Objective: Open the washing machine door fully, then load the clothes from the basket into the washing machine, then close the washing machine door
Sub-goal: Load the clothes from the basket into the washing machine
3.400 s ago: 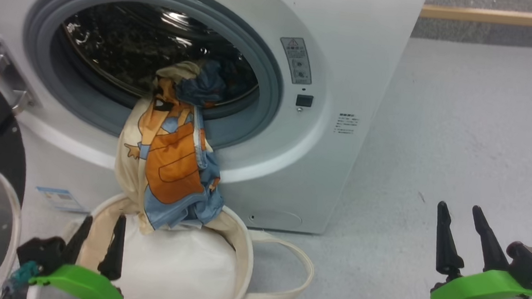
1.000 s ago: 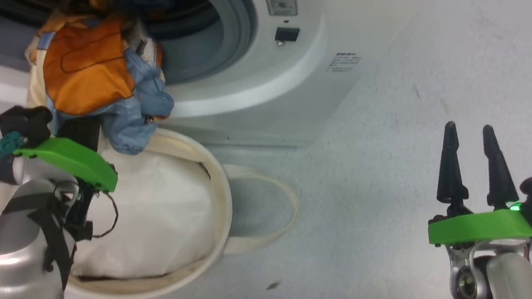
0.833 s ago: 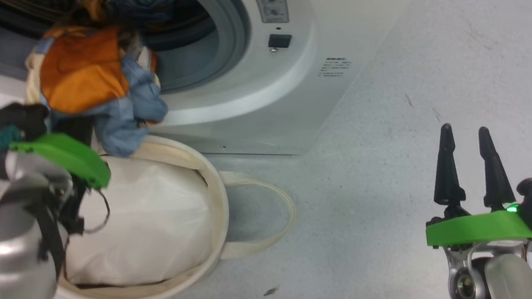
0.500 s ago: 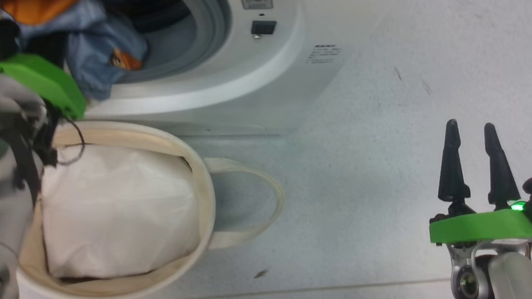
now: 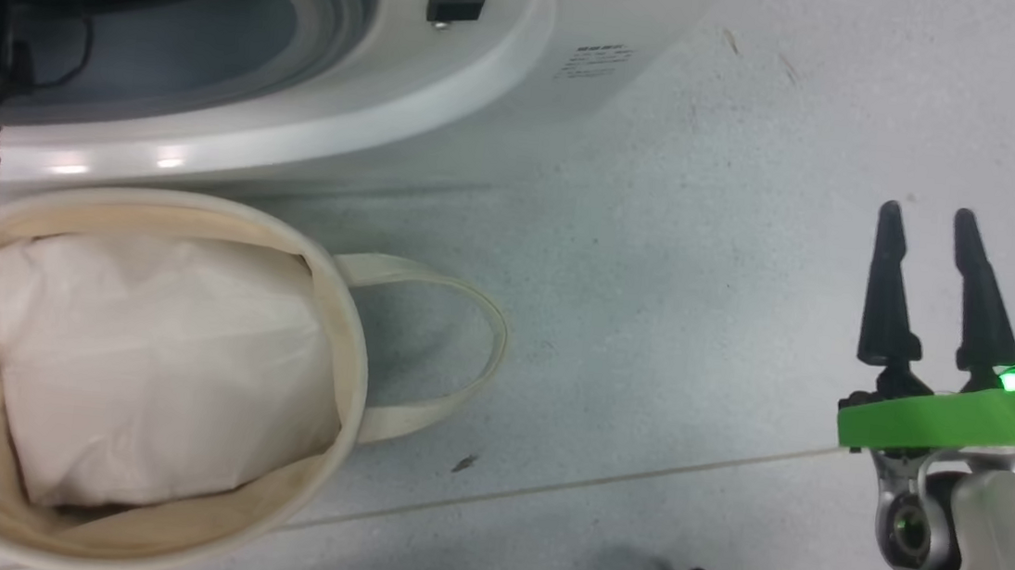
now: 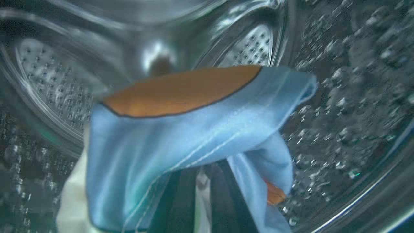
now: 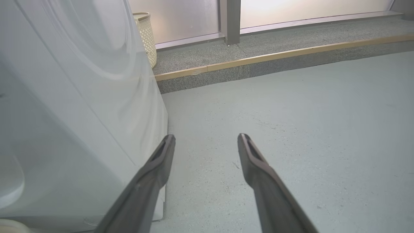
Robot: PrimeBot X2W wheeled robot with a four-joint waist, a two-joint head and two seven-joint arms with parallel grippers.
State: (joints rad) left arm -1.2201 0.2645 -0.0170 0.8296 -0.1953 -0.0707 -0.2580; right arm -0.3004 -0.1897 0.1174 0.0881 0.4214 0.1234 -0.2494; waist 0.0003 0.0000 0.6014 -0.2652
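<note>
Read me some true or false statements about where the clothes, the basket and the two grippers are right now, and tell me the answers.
1. The left gripper is shut on the clothes inside the drum. True.
2. The right gripper holds blue fabric. False: it is open and empty, above the floor.
3. The basket holds plain white padding. True.
4. The basket stands inside the washing machine. False: it stands on the floor in front of it.
</note>
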